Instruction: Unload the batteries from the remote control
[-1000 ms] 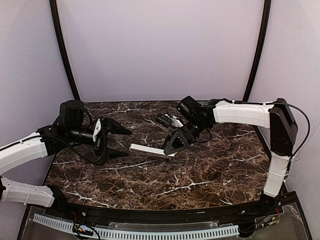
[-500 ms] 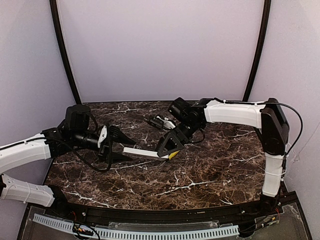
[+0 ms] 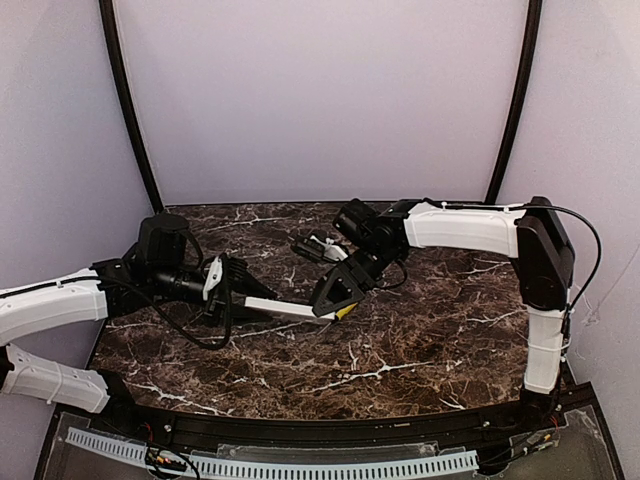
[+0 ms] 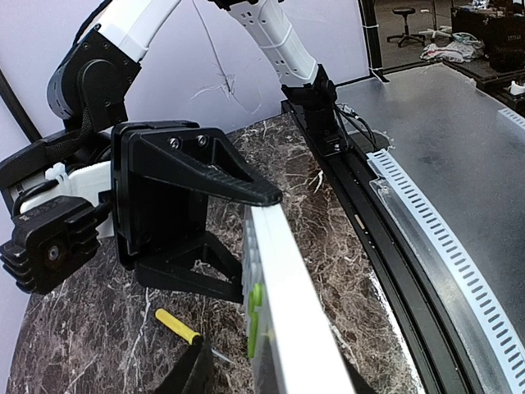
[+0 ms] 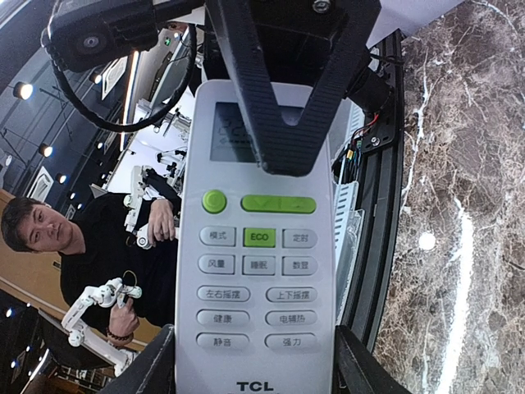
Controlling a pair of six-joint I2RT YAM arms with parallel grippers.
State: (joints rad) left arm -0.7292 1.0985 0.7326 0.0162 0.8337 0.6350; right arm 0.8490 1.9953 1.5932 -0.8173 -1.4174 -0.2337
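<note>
The white remote control [image 3: 278, 309] hangs level above the table between both arms. My right gripper [image 3: 335, 292] is shut on its lower end, buttons facing the right wrist camera [image 5: 258, 271]. My left gripper [image 3: 232, 290] straddles the screen end. In the left wrist view the remote [image 4: 283, 312] runs edge-on between my left fingers [image 4: 182, 373], and a gap shows on the button side. One left finger [image 5: 283, 98] crosses in front of the screen. The batteries are hidden.
A yellow-handled screwdriver [image 4: 176, 326] lies on the marble under the remote. The right wrist camera and its mount [image 3: 320, 246] sit behind the right gripper. The table's front rail [image 3: 300, 430] runs along the near edge.
The right arm carried the remote leftward and the left arm came in from the left. The left jaws have narrowed and now sit around the remote's screen end.
</note>
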